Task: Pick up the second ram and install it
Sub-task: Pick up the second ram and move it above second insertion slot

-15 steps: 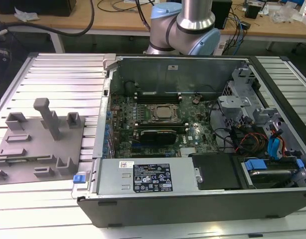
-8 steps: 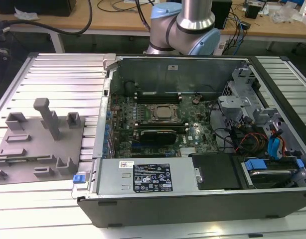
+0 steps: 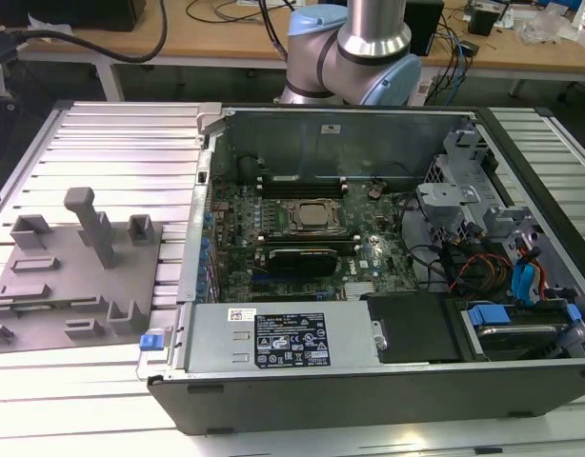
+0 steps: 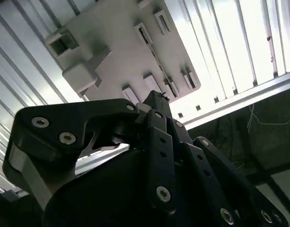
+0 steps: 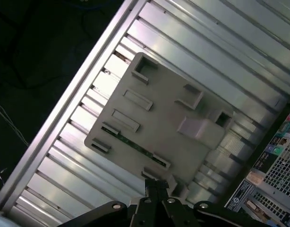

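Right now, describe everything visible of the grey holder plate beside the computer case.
The grey holder plate is a flat, matte, plastic-looking slab lying on the ribbed metal table, at the exterior view's left of the open case. Brackets, pockets and one tall post rise from it. In the first wrist view a thin green ram stick sits along one edge between two brackets.

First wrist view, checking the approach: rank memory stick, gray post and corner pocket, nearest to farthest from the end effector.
1. Memory stick, in the tray's near edge, by the end effector.
2. Gray post, mid-tray, farther in.
3. Corner pocket, tray's far corner.
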`<state>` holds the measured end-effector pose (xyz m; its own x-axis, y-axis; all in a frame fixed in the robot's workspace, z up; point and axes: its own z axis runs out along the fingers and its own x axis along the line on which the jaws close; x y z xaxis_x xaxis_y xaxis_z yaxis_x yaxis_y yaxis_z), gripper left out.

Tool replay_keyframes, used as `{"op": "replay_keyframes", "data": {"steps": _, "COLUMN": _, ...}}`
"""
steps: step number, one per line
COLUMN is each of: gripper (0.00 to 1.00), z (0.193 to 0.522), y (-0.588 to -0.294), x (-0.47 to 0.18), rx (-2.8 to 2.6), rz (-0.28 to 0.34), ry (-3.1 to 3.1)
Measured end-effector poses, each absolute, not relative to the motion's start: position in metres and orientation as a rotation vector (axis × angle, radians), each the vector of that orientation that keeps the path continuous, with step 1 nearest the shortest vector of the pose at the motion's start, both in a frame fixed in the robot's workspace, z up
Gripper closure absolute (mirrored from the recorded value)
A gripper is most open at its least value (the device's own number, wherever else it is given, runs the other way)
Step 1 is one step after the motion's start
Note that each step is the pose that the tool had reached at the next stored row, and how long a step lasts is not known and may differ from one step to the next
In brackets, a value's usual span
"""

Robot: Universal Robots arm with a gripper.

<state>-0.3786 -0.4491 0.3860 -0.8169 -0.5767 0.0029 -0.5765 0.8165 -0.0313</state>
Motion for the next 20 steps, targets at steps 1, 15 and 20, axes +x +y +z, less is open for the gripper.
{"op": "replay_keyframes", "data": {"steps": 1, "gripper": 0.89, "z": 0.3861, "y": -0.449, "x": -0.3786, "rx": -0.984, "rz": -0.048, "ry": 2.976}}
{"op": "replay_keyframes", "data": {"steps": 15, "gripper": 0.89, "z": 0.386, "y": -0.4491, "x": -0.3787, "rx": -1.382, "rz": -0.071, "ry": 2.814}}
{"op": "replay_keyframes", "data": {"steps": 20, "gripper": 0.89, "z": 0.386, "y": -0.4491, "x": -0.3787, "rx": -1.514, "rz": -0.082, "ry": 2.747}}
